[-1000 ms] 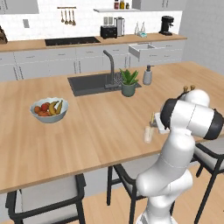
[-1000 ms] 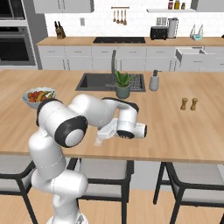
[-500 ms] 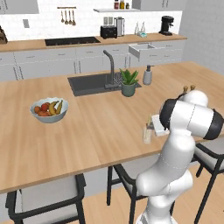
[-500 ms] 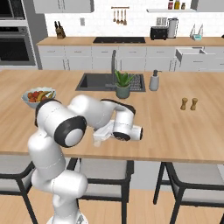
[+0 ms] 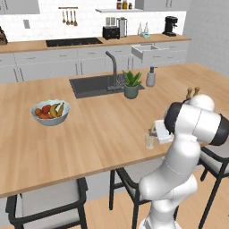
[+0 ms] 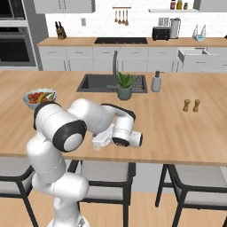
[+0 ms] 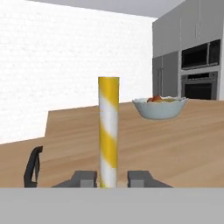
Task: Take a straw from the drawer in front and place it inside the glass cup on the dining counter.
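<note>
The gripper [image 7: 113, 178] stands slightly parted, its tips flanking the upright yellow-and-white straw [image 7: 108, 131] with small gaps, beside the glass cup [image 5: 149, 140] near the dining counter [image 5: 89, 129] front edge.

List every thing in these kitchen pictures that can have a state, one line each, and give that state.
drawer: pulled open at the wall counter.
straw: upright, standing between the gripper fingertips.
gripper: jaws slightly apart beside the straw; grip unclear.
glass cup: upright on the dining counter.
fruit bowl: upright, holding fruit.

Striped yellow-white straw [image 7: 108, 131], upright.
</note>
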